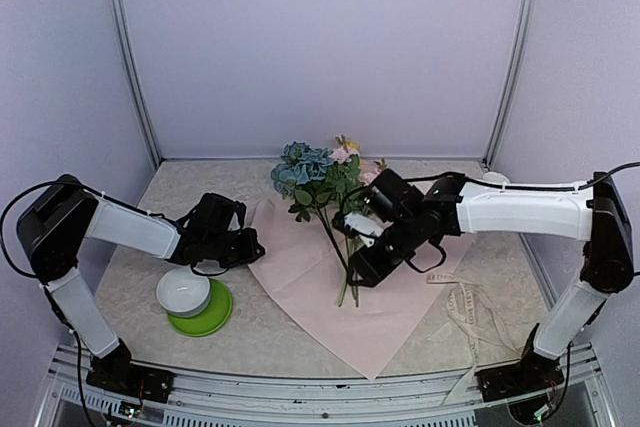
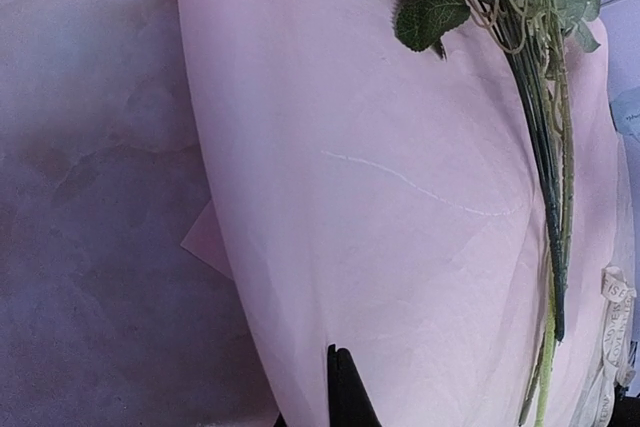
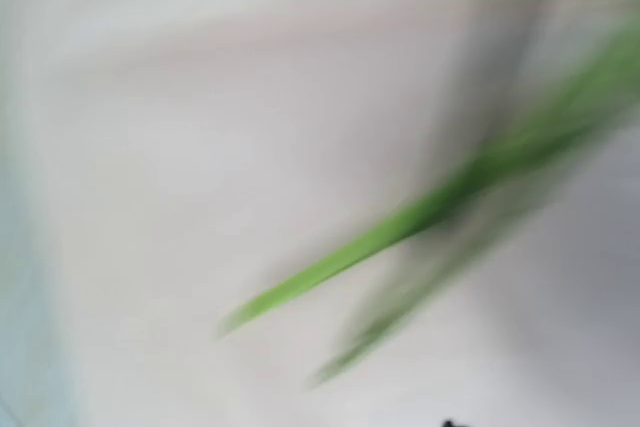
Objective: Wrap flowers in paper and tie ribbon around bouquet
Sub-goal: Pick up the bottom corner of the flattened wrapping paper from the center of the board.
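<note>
Table (image 1: 130,282): showing all around paper (image 1: 300,292) edges.
Left gripper (image 1: 255,245): pinching shut on paper's left edge.
Right gripper (image 1: 355,269): hanging over flowers (image 1: 310,172); opening unclear.

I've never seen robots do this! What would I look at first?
Probably the flowers, blue, pink and yellow, lying in the middle on a big pink paper. The left hand pinches the paper's left edge, and the right hand is down by the green stalks. A white bowl on a green plate sits front left.
</note>
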You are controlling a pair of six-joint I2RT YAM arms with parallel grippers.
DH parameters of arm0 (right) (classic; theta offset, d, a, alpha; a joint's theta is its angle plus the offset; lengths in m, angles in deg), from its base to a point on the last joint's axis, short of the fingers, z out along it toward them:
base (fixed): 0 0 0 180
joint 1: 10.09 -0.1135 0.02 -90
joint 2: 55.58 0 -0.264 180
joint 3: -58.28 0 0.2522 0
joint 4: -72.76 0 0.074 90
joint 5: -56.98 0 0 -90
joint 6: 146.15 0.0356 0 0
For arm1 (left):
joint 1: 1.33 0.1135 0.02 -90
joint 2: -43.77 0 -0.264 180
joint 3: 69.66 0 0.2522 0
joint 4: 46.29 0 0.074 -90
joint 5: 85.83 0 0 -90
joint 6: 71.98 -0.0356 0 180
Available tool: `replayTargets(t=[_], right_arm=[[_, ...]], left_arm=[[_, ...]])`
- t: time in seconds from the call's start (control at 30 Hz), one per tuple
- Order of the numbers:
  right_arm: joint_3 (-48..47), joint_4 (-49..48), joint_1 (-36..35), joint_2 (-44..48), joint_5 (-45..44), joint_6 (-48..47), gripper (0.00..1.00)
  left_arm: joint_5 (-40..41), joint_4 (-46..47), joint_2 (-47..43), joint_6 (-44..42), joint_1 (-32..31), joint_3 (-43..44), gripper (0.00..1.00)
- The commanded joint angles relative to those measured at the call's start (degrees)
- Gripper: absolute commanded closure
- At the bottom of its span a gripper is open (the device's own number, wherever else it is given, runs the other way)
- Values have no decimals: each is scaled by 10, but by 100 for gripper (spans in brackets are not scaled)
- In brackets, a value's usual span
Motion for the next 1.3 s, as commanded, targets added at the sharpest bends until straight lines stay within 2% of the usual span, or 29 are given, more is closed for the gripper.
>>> replayTargets(t=[0.0,0.1,0.2,0.4,0.57,0.73,0.83,0.93,1.03,1.07,1.13,1.17,1.23,1.27], right_arm=[[41,93,-127,7,-46,2,43],[49,92,-189,-15,-46,41,27],[51,104,-238,-44,-61,63,18],[62,123,-292,-94,-84,89,19],[72,139,-293,-102,-127,106,33],[69,142,-288,-111,-190,119,55],[67,142,-280,-114,-213,119,65],[57,141,-275,-110,-215,111,79],[47,142,-271,-104,-210,102,100],[43,144,-268,-100,-206,98,100],[38,142,-263,-90,-190,82,100],[36,137,-259,-84,-175,71,100],[33,125,-244,-73,-142,45,100],[32,123,-238,-69,-116,32,100]], left_arm=[[12,-14,-14,-9,-4,-1,99],[11,-17,-13,-10,-6,3,99],[12,-24,-15,-13,-10,10,99],[23,-40,-16,-21,-14,18,99],[29,-42,-19,-23,-16,17,99],[30,-44,-17,-24,-16,17,99],[29,-46,-16,-25,-15,19,99],[29,-48,-15,-27,-15,23,99],[33,-49,-14,-29,-15,23,99],[35,-51,-14,-29,-15,23,99],[38,-53,-17,-30,-15,24,94],[43,-54,-21,-30,-16,24,83],[61,-57,-36,-33,-17,25,55],[78,-59,-48,-37,-21,26,47]])
